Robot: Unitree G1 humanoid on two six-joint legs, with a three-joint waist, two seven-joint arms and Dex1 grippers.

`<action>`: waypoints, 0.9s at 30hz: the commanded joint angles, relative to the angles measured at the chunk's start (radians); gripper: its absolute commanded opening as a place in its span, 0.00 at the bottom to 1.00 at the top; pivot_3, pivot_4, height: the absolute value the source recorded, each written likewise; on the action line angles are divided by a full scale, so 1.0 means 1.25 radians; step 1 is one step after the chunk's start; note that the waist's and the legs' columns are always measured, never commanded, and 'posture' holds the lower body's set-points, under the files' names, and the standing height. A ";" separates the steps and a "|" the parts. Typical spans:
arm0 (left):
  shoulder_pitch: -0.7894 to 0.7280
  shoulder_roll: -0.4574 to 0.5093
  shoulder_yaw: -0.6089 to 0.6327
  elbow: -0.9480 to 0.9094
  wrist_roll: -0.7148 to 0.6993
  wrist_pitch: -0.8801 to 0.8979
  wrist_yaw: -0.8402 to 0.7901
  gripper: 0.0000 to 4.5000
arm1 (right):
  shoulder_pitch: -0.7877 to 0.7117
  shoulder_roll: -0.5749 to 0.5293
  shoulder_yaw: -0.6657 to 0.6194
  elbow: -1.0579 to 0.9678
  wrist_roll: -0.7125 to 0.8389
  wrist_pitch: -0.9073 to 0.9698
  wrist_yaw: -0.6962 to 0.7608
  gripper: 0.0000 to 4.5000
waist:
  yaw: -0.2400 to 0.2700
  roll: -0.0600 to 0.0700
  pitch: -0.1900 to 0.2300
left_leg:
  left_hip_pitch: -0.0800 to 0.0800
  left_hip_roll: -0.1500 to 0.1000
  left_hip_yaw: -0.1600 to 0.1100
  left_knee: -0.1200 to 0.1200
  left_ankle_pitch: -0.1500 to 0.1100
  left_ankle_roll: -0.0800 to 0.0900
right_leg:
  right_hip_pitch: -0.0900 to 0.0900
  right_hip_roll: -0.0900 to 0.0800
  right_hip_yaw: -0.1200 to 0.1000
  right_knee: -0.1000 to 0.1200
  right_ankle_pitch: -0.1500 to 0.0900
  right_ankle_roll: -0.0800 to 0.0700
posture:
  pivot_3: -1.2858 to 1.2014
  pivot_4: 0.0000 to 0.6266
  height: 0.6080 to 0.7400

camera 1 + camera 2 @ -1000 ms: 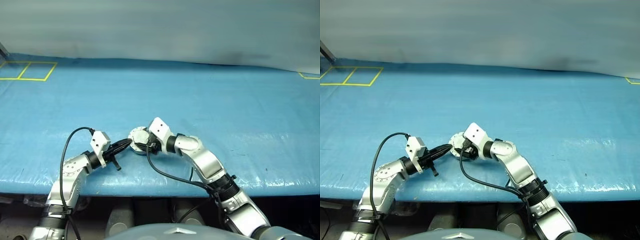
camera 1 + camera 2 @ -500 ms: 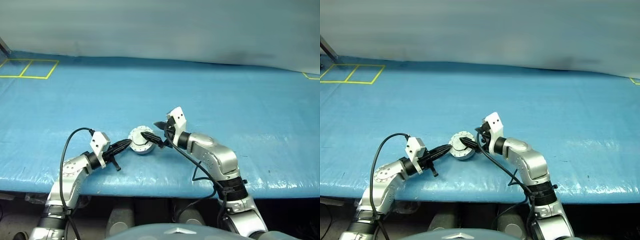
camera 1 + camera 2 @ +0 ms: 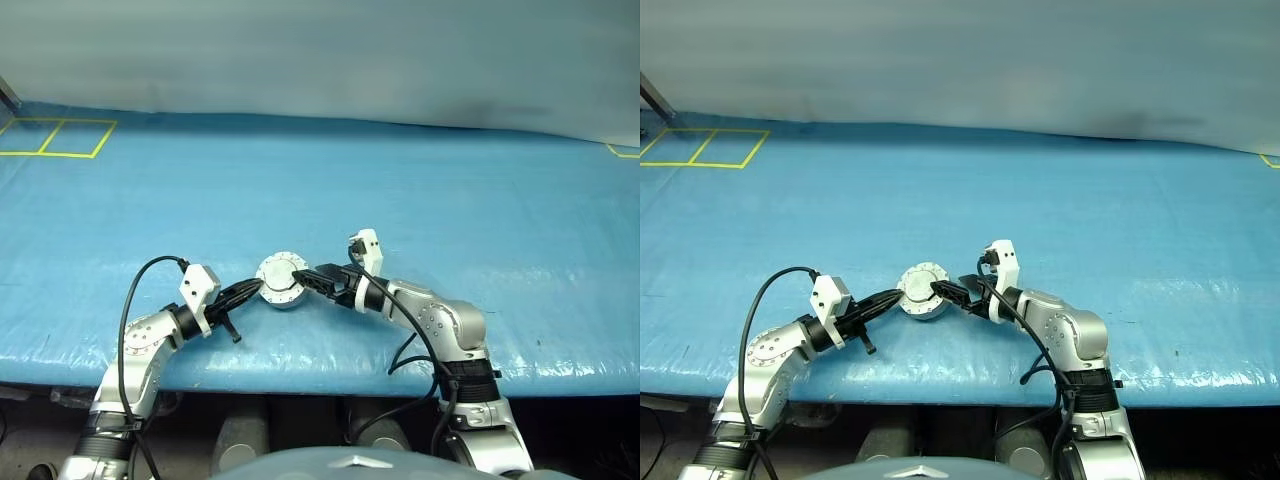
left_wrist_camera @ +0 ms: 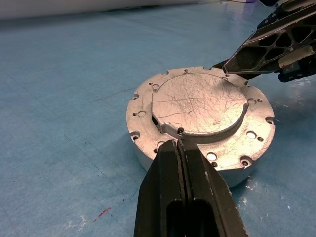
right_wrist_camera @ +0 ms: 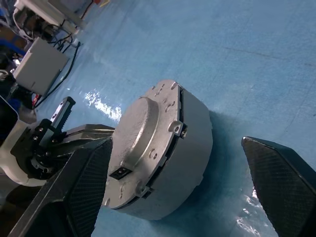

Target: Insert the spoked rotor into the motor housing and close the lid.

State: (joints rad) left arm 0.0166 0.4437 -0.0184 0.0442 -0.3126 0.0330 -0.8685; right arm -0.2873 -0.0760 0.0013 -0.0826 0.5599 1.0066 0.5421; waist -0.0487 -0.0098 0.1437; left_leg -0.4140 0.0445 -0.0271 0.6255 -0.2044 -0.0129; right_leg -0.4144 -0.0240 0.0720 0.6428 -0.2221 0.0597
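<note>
Left eye view. A short round silver metal motor housing (image 3: 281, 281), its flat grey metal lid (image 3: 282, 271) already seated on top, stands on the blue-covered counter (image 3: 420, 190) between the two hands. The left hand (image 3: 252, 289), fingers pressed together, has its tips at the housing's rim. The right hand (image 3: 312, 280), fingers spread wide apart, reaches in from the opposite side and grips nothing.

Right eye view. The same arrangement appears; the housing sits near the counter's front edge. No spoked rotor can be made out; it may lie under the lid.

Left wrist view. Just ahead of the closed left fingertips (image 4: 174, 148), the lid (image 4: 200, 102) shows a scratched raised centre and a drilled flange with small screw holes. A right-hand finger (image 4: 266, 44) hovers at the far rim.

Right wrist view. The housing's side wall (image 5: 190, 143) and the seam below the lid, hidden from above, are visible between the open black fingers (image 5: 282, 180); one finger lies on each side, neither touching.

Handling, judged. The assembly looks rigid, dense and smooth-walled, so probably slippery; the best hold is likely across the side wall, below the flange.
</note>
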 commanded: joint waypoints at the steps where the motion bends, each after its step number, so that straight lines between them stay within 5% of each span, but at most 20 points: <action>1: 0.013 0.006 -0.017 0.021 0.028 0.006 0.003 0.00 | 0.006 0.008 -0.007 -0.022 0.049 0.026 0.009 0.86 | 0.000 0.000 0.000 | 0.000 0.000 0.000 0.000 0.000 0.000 | 0.000 0.000 0.000 0.000 0.000 0.000 | 0.52 0.24 1.00; 9: 0.015 0.009 -0.017 0.023 0.033 -0.002 0.004 0.00 | 0.010 0.015 -0.006 -0.011 0.078 0.043 -0.001 0.30 | -0.001 0.000 0.000 | 0.000 0.000 0.000 0.000 0.000 0.000 | 0.000 0.000 0.000 0.000 0.000 0.000 | 0.52 0.24 1.00; 22: 0.019 -0.004 -0.001 0.023 0.031 -0.023 0.017 0.00 | 0.011 0.018 0.004 0.003 0.088 0.054 -0.017 0.28 | -0.003 0.001 0.000 | 0.001 0.000 0.000 0.000 0.000 -0.001 | -0.003 -0.001 -0.001 -0.001 0.000 0.000 | 0.52 0.24 1.00; 27: 0.003 -0.055 0.049 0.011 -0.014 -0.003 0.081 0.00 | -0.008 0.059 -0.068 0.027 0.138 0.076 -0.067 0.28 | -0.004 0.001 0.001 | 0.001 0.000 0.000 0.000 0.000 -0.001 | -0.003 -0.001 -0.001 -0.001 0.000 0.000 | 0.52 0.24 1.00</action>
State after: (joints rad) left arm 0.0311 0.3936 0.0217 0.0591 -0.3095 0.0045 -0.8136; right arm -0.2777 -0.0258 -0.0613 -0.0528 0.6947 1.0845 0.4820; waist -0.0533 -0.0091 0.1444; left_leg -0.4139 0.0450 -0.0273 0.6256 -0.2048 -0.0135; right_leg -0.4175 -0.0251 0.0711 0.6424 -0.2223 0.0597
